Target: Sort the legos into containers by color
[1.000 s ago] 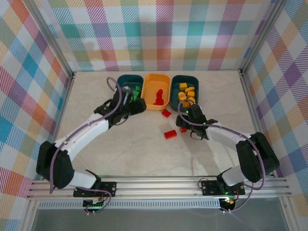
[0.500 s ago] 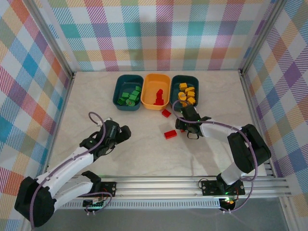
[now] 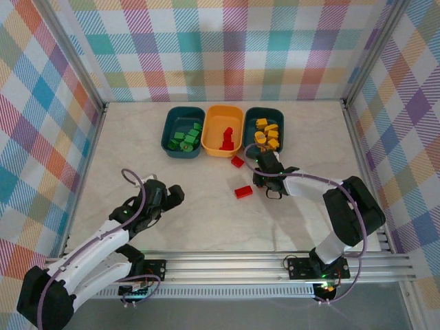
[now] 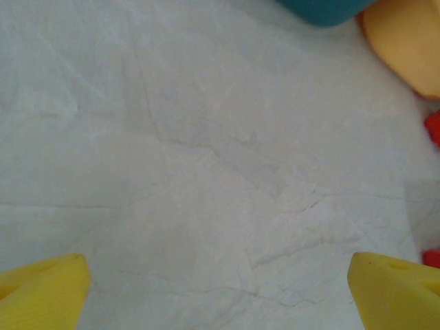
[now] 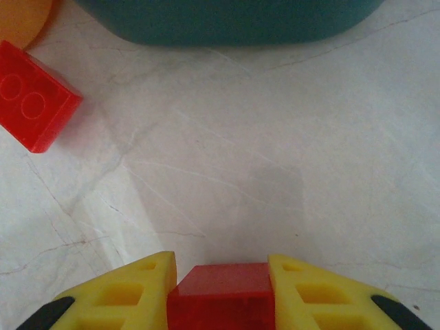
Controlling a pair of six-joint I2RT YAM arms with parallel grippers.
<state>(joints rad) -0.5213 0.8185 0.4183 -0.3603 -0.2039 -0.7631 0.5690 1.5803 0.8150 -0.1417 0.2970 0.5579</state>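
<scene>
Three tubs stand in a row at the back. The left teal tub [image 3: 169, 130] holds green legos [image 3: 183, 139], the yellow-orange tub [image 3: 214, 130] holds red ones, and the right teal tub [image 3: 250, 127] holds yellow ones [image 3: 267, 133]. Two red bricks [image 3: 238, 161] [image 3: 243, 192] lie loose on the table. My right gripper [image 3: 260, 179] [image 5: 221, 269] sits low in front of the right teal tub [image 5: 227, 20], shut on a small red brick [image 5: 220, 299]. Another red brick [image 5: 31, 103] lies to its left. My left gripper [image 3: 173, 194] [image 4: 218, 289] is open over bare table, holding nothing.
The table is a pale marble surface [image 3: 206, 220] inside metal rails and checked walls. In the left wrist view, corners of the teal tub [image 4: 323, 10] and the yellow-orange tub [image 4: 409, 41] show at the top right, with red bits [image 4: 433, 127] at the right edge.
My left arm has pulled back from the green tub to the near left of the table. My right gripper has shifted slightly left and now grips the small red brick.
</scene>
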